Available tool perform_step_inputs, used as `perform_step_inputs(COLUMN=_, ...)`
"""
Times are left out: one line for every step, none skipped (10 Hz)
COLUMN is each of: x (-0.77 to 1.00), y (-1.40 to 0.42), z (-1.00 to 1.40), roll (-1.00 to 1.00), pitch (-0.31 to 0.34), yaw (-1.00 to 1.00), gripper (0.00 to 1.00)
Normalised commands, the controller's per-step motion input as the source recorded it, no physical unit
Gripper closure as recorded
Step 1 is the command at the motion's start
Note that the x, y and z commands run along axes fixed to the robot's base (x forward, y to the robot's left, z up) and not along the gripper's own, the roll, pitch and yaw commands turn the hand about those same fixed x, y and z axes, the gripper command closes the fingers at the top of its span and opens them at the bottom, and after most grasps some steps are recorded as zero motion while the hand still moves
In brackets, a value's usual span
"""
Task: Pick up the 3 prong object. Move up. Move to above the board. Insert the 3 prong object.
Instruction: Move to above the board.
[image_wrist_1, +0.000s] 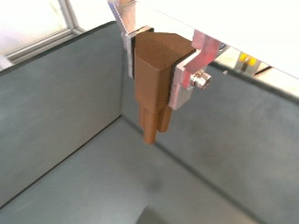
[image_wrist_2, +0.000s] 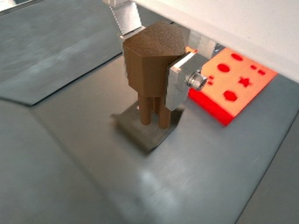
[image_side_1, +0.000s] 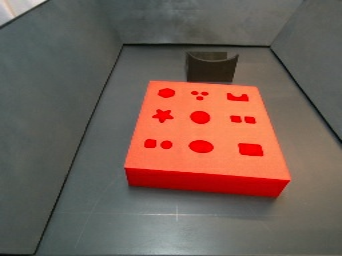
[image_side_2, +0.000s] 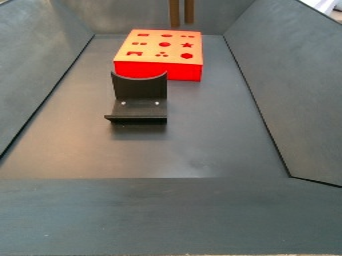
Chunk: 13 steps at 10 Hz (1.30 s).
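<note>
My gripper (image_wrist_1: 158, 74) is shut on the 3 prong object (image_wrist_1: 149, 79), a narrow brown peg with its prongs pointing down. Both wrist views show it held between the silver fingers (image_wrist_2: 177, 85), well above the floor. The peg (image_wrist_2: 146, 74) hangs in the air with the red board (image_wrist_2: 233, 83) off to one side below it. In a side view only the peg's lower end (image_side_2: 187, 10) shows, at the top edge above the board's far side (image_side_2: 160, 52). The board (image_side_1: 201, 130) lies flat with its recessed shapes facing up; the gripper is out of that view.
The fixture (image_side_2: 138, 95), a dark bracket on a base plate, stands on the floor beside the board (image_side_1: 210, 66). In a wrist view it lies below the peg's prongs (image_wrist_2: 146, 133). Grey sloped walls (image_wrist_1: 59, 96) enclose the bin.
</note>
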Motion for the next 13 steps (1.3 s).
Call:
perform_step_inputs(x=-0.1, y=-1.0, z=0.07, roll=0.05, pitch=-0.008, yaw=0.0, gripper=1.0)
perform_step_inputs(x=-0.11, y=-1.0, z=0.07, roll=0.04, pitch=-0.011, yaw=0.0, gripper=1.0)
perform_step_inputs(x=-0.11, y=-1.0, z=0.07, roll=0.05, pitch=-0.011, yaw=-0.01, gripper=1.0)
perform_step_inputs(x=-0.11, y=-1.0, z=0.07, roll=0.05, pitch=-0.01, yaw=0.0, gripper=1.0)
perform_step_inputs(x=-0.11, y=-1.0, z=0.07, roll=0.05, pitch=-0.008, yaw=0.0, gripper=1.0)
perform_step_inputs(x=-0.11, y=-1.0, z=0.07, roll=0.04, pitch=-0.006, yaw=0.0, gripper=1.0)
perform_step_inputs(x=-0.11, y=-1.0, z=0.07, roll=0.03, pitch=-0.002, yaw=0.0, gripper=1.0)
perform_step_inputs(x=-0.11, y=-1.0, z=0.08, roll=0.02, pitch=-0.001, yaw=0.01, gripper=1.0)
perform_step_inputs(x=-0.12, y=-1.0, z=0.08, roll=0.01, pitch=0.002, yaw=0.01, gripper=1.0)
perform_step_inputs(x=-0.12, y=-1.0, z=0.08, roll=0.0, pitch=0.004, yaw=0.01, gripper=1.0)
perform_step_inputs(x=-0.12, y=-1.0, z=0.08, roll=0.0, pitch=0.007, yaw=0.0, gripper=1.0)
perform_step_inputs(x=-0.12, y=-1.0, z=0.09, roll=0.0, pitch=0.008, yaw=0.01, gripper=1.0)
perform_step_inputs(x=-0.11, y=-1.0, z=0.1, roll=0.0, pitch=0.016, yaw=0.01, gripper=1.0)
